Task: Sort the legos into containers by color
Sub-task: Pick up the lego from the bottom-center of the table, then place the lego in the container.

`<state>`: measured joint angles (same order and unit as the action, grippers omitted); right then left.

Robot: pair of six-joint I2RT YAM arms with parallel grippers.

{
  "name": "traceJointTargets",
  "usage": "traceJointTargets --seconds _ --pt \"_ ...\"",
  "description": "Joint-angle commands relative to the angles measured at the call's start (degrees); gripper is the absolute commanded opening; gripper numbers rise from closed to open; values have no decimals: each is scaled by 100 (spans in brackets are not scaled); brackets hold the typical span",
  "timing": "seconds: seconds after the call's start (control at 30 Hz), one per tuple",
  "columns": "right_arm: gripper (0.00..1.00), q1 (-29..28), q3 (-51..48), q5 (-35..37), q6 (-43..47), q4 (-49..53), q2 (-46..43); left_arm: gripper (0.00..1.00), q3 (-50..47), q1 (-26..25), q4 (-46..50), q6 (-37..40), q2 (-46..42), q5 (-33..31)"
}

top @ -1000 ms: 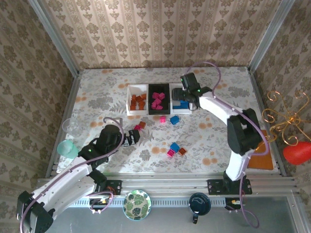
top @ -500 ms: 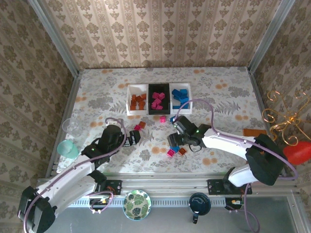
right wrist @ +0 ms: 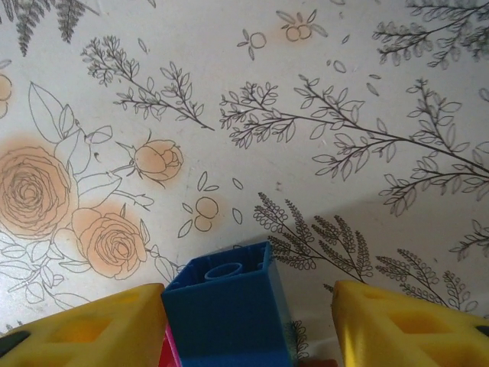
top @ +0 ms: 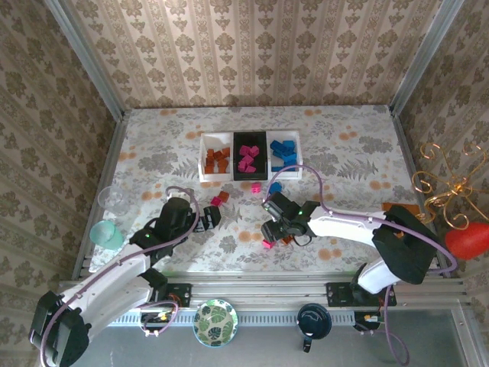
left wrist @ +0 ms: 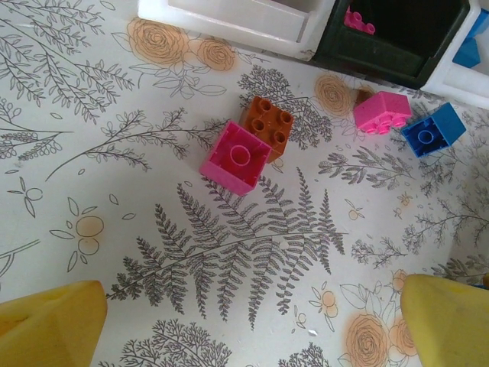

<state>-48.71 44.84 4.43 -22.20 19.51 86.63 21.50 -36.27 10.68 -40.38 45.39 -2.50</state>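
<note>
Right wrist view: blue lego (right wrist: 225, 313) between the right pincer's (right wrist: 246, 325) parted fingers, against one, clear of the other.

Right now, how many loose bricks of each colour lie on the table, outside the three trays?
Pink bricks: 3
Blue bricks: 2
Orange bricks: 2
Total: 7 loose bricks. One of the blue ones sits between the fingers of the right gripper.
</note>
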Motion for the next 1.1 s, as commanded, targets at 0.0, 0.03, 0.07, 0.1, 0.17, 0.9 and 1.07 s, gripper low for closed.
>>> traceJointTargets --seconds 0.0,0.03,0.07,0.1,0.17,0.9,1.07 --pt "54 -35 91 -78 90 17 115 100 -75 50 -39 -108 -21 79" --pt "50 -34 80 -66 90 6 126 100 -84 50 -48 -110 -21 83" --pt "47 -34 71 -60 96 -11 112 100 -84 50 -48 -109 -23 92" --pt "45 -36 61 -51 98 -40 80 100 -84 50 -57 -110 -16 105" --pt "40 -36 73 -62 109 -70 8 100 -76 50 -74 -110 -12 127" --pt "28 2336 2900 629 116 -515 1334 100 633 -871 -248 433 1324 548" --pt "31 2512 4079 796 19 -50 2377 100 874 -1249 -290 576 1650 689"
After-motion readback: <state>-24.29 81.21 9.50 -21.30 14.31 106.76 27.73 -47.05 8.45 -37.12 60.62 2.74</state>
